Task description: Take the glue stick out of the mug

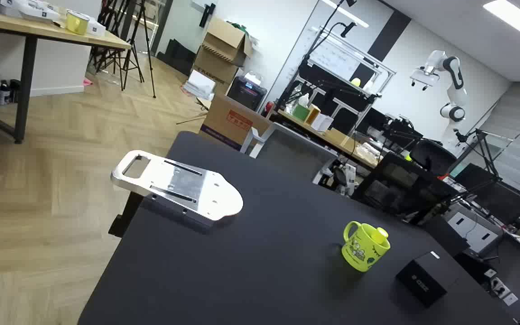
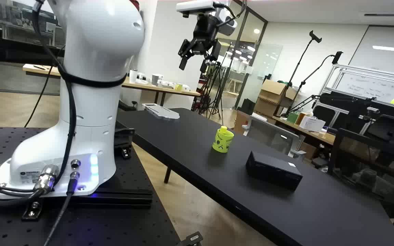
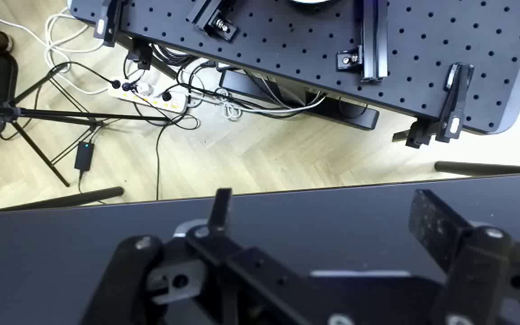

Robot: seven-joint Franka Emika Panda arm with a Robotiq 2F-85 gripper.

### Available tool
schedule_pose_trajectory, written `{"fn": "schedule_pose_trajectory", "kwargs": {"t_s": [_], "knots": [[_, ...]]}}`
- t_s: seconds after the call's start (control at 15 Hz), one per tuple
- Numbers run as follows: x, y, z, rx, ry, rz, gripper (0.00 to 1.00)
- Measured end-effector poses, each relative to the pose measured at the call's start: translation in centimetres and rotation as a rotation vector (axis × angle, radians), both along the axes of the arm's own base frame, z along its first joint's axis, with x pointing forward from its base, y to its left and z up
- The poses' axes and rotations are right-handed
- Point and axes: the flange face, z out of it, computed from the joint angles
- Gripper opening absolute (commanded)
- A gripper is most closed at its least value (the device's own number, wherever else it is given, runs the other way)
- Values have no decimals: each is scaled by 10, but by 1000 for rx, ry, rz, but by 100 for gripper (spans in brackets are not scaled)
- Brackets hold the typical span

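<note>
The lime-green mug (image 1: 362,251) stands upright on the black table (image 1: 251,275) with its handle at the left in an exterior view; it also shows in an exterior view (image 2: 221,142). The yellow-green glue stick (image 1: 380,235) sits inside the mug; its top end (image 2: 223,129) sticks out above the rim and its lower part is hidden. My gripper (image 2: 193,65) is open and empty, high above the table and well away from the mug. In the wrist view the gripper's fingers (image 3: 322,194) are wide apart with nothing between them. The mug and glue stick are out of the wrist view.
A black rectangular box (image 1: 427,279) lies near the mug on the table, also in an exterior view (image 2: 273,172). A silver-white plate with a handle slot (image 1: 183,185) lies at the table's edge. The perforated robot bench (image 3: 314,49) stands across a floor gap.
</note>
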Motion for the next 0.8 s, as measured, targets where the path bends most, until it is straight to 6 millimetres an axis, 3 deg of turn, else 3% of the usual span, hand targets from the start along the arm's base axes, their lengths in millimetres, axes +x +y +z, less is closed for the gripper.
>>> {"fn": "schedule_pose_trajectory", "kwargs": {"t_s": [0.8], "knots": [[2,0,0,3,-9,1,100]]}}
